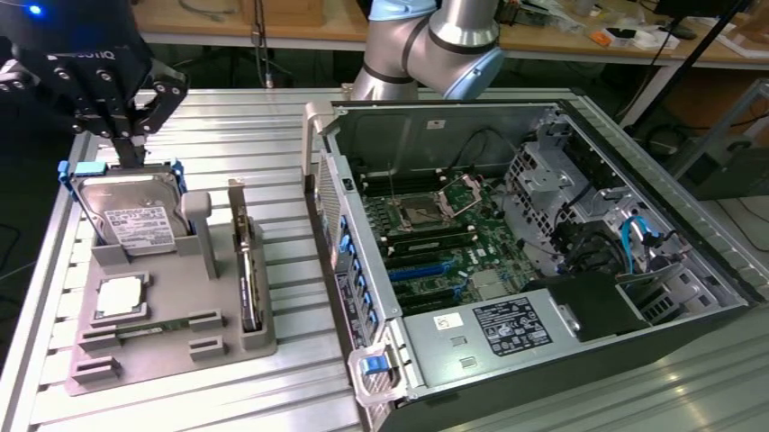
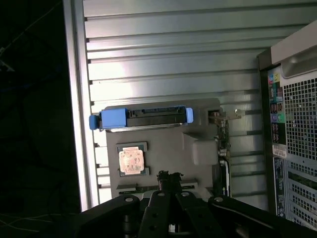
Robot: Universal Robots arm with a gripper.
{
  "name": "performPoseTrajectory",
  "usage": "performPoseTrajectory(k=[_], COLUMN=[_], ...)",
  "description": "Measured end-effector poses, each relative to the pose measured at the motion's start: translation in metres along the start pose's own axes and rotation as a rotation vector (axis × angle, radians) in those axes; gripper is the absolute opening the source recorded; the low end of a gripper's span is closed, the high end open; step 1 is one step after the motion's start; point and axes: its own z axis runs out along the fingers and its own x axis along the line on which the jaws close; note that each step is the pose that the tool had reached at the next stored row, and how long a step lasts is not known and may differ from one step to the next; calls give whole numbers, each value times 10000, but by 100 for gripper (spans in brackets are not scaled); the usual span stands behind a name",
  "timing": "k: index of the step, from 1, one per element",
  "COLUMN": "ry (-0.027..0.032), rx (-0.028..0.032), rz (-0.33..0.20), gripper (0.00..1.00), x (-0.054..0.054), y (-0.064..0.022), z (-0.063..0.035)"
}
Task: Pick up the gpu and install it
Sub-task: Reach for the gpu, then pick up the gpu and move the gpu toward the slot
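Standing edge-on, gpu [image 1: 247,279] partly hidden.

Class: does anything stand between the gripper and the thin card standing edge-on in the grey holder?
The holder's grey upright post does. The gripper hangs over the blue-framed silver hard drive; the thin dark gpu card stands alongside, nearer the open computer case, uncovered above.

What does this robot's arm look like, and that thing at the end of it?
The arm is made of rounded silver-grey sections with pale blue caps at the joints. Its gripper is black, built of bolted links narrowing to the jaws, with white lettering on its body and a small blue light.
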Motion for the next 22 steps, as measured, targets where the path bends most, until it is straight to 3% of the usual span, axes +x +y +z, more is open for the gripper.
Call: performPoseTrajectory(k=[1,2,22], ry=[12,13,15], rx=[1,0,1], rz=[2,3,2], gripper=[11,11,11], x=[-174,-230,-230], y=[13,17,16], z=[4,7,42])
